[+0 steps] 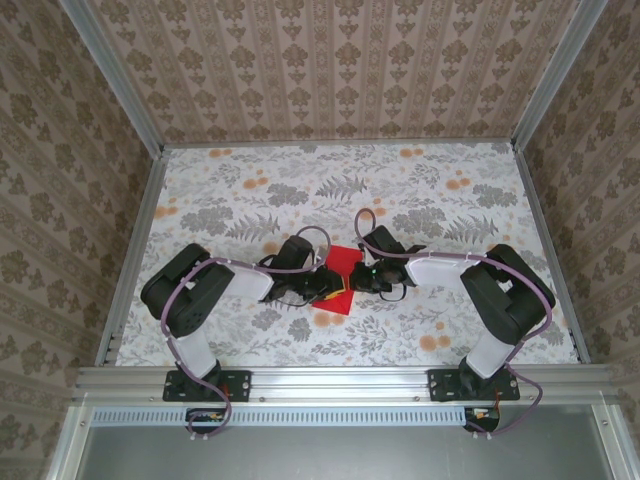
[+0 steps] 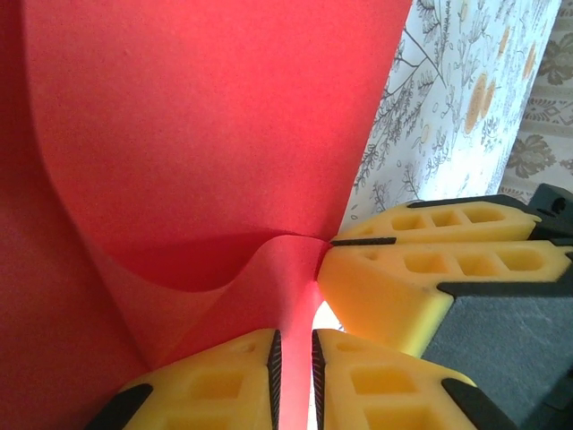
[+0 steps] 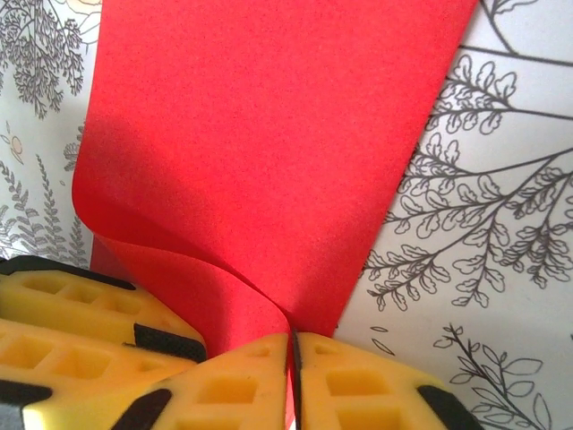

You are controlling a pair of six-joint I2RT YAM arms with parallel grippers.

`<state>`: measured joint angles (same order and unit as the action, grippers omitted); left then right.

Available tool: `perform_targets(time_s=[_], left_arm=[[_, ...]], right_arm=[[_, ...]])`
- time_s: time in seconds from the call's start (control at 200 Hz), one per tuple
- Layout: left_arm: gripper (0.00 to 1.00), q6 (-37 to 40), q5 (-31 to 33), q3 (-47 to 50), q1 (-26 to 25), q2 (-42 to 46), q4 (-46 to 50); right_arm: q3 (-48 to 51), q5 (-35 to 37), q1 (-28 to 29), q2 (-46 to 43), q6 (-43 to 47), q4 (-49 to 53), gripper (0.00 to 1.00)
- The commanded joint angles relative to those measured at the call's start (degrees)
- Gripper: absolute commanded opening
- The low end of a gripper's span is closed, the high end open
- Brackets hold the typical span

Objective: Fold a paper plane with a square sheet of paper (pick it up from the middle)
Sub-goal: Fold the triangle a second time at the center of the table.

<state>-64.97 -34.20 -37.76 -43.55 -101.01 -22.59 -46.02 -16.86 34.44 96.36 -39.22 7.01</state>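
The square sheet of paper [image 1: 345,259] is bright red and lies at the table's middle, curled up between both grippers. It has no pointed paper plane shape. My left gripper [image 1: 328,287] comes in from the left, and my right gripper [image 1: 360,277] meets it from the right. In the left wrist view the red sheet [image 2: 206,134] bends up into my left gripper [image 2: 294,381], whose yellow jaws stand narrowly apart with a strip of paper between them. The right gripper's fingers [image 2: 403,287] pinch the same fold. In the right wrist view my right gripper [image 3: 293,381] is shut on the sheet's edge [image 3: 269,134], with the left gripper's fingers [image 3: 81,331] beside it.
The table [image 1: 300,190] has a grey and orange leaf-patterned cover and is enclosed by patterned walls with metal rails [image 1: 135,260] along its sides. The patterned cover shows beside the paper in the left wrist view [image 2: 448,90] and in the right wrist view [image 3: 483,224].
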Motion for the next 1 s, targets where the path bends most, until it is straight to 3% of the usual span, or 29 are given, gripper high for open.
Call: perform_targets(time_s=[0.0, 0.215, 0.465, 0.77, 0.91, 0.995], left_arm=[[0.17, -0.06, 2.58, -0.66, -0.57, -0.09, 7.24], [0.15, -0.33, 4.36, -0.83, -0.66, 0.38, 10.12], [0.13, -0.99, 6.51, -0.4, -0.63, 0.64, 11.69], [0.12, -1.39, 7.04, 0.09, -0.74, 1.04, 10.56], [0.13, -0.29, 6.21, 0.1, -0.69, 3.07, 8.27], [0.14, 1.03, 6.2, -0.36, -0.7, 5.5, 8.39]], right_arm=[[-1.0, 1.99, -0.04, -2.29, -0.08, 3.81, 0.17], [1.0, 4.05, -0.07, -9.81, -1.56, 4.85, 0.23], [5.11, -2.22, 2.14, -14.01, -1.22, 4.75, 0.18], [5.71, -4.27, 6.13, -11.34, -3.27, -0.34, 0.14], [4.62, -2.51, 7.14, -9.63, -3.64, -0.15, 0.13], [4.32, 2.26, 7.05, -10.9, -3.84, 1.89, 0.14]])
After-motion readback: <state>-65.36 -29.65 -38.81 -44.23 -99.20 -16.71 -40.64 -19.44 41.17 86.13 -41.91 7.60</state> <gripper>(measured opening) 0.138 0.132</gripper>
